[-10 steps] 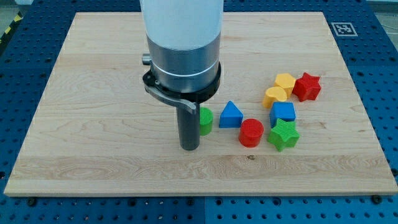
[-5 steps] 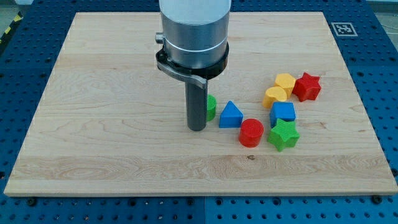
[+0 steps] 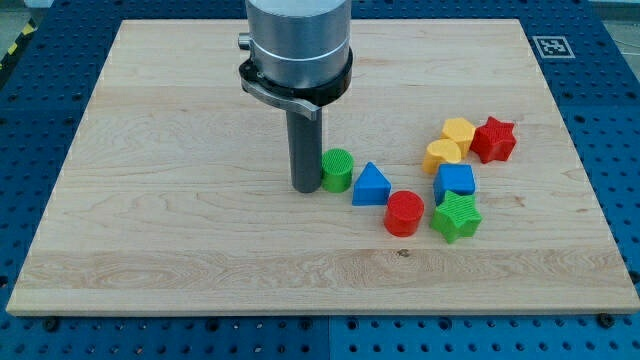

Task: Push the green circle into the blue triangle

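Observation:
The green circle (image 3: 338, 170) stands on the wooden board (image 3: 150, 200) near the middle. The blue triangle (image 3: 371, 185) lies just to its right and slightly lower, touching it or nearly so. My tip (image 3: 306, 187) rests on the board right against the green circle's left side. The rod rises from there to the arm's grey and white body at the view's top.
A red circle (image 3: 405, 213) sits to the right of the blue triangle and slightly lower. A green star (image 3: 456, 217), a blue block (image 3: 455, 181), two yellow blocks (image 3: 444, 154) (image 3: 459, 131) and a red star (image 3: 493, 139) cluster at the view's right.
My tip moved up the view, from below-left of the green circle to its left side. The green circle shifted up and right, and now shows more fully next to the blue triangle.

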Robot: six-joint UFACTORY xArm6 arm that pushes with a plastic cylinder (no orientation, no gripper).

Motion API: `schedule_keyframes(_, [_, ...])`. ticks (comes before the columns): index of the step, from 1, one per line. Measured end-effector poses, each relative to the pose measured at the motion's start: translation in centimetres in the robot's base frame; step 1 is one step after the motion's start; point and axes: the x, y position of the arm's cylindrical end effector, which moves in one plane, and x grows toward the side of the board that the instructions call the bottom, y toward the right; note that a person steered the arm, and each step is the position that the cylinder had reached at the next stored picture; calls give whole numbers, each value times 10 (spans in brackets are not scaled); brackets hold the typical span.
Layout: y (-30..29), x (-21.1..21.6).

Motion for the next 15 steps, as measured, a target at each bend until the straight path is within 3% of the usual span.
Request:
schedule_keyframes(2, [1, -20])
schedule_keyframes(9, [7, -15])
schedule_keyframes(12, [7, -40])
schedule_keyframes(15, [39, 4])
